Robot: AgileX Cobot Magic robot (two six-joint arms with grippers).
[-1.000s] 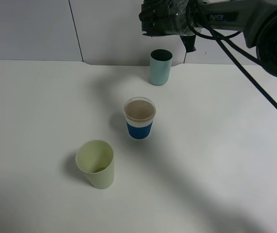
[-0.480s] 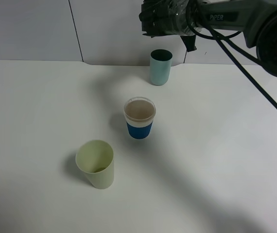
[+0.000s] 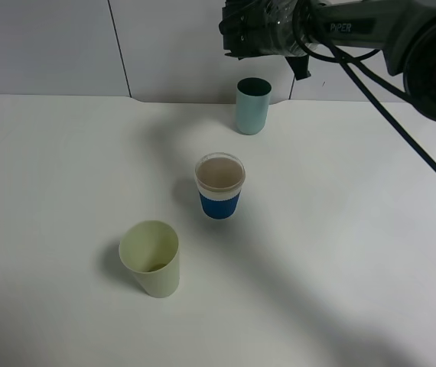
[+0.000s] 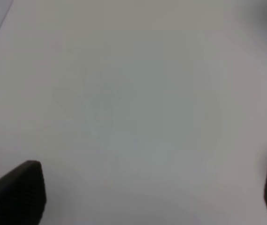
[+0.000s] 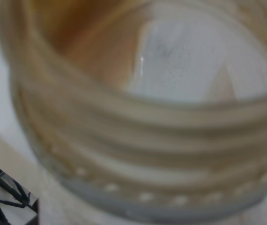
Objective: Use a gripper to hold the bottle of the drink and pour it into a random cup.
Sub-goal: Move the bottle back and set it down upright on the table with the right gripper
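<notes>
- Setting: a white tabletop [image 3: 65, 168] is backed by pale grey wall panels [image 3: 50, 46].
- Left gripper [image 4: 145, 192]: only two dark jaw tips are seen in its wrist view. The jaws are spread wide with nothing between them, over bare tabletop.
- Pale green cup [image 3: 151, 258]: stood nearest the camera, leftmost of the three and well apart from the others.
- Blue-sleeved white cup [image 3: 219, 187]: placed mid-table, with brownish contents visible inside.
- The cup [image 3: 252, 105]: a teal tumbler set upright at the far edge, near the wall; its inside is dark and no level can be read.
- Right gripper [image 3: 260, 29]: held aloft, above the cup and slightly right of it. Its jaws are hidden in both views but are judged clamped on the bottle, since the bottle is carried in the air.
- The bottle of the drink [image 5: 143, 117]: its wide, capless neck fills the right wrist view, with brown liquid [image 5: 91, 42] lying against one wall, so a tilt is suggested.
- Step in hand: the pour over the cup is judged under way or about to begin; no stream is visible.
- Next move: the neck is to be kept over the cup's mouth and the tilt increased gradually, so that spillage onto the tabletop is avoided.
</notes>
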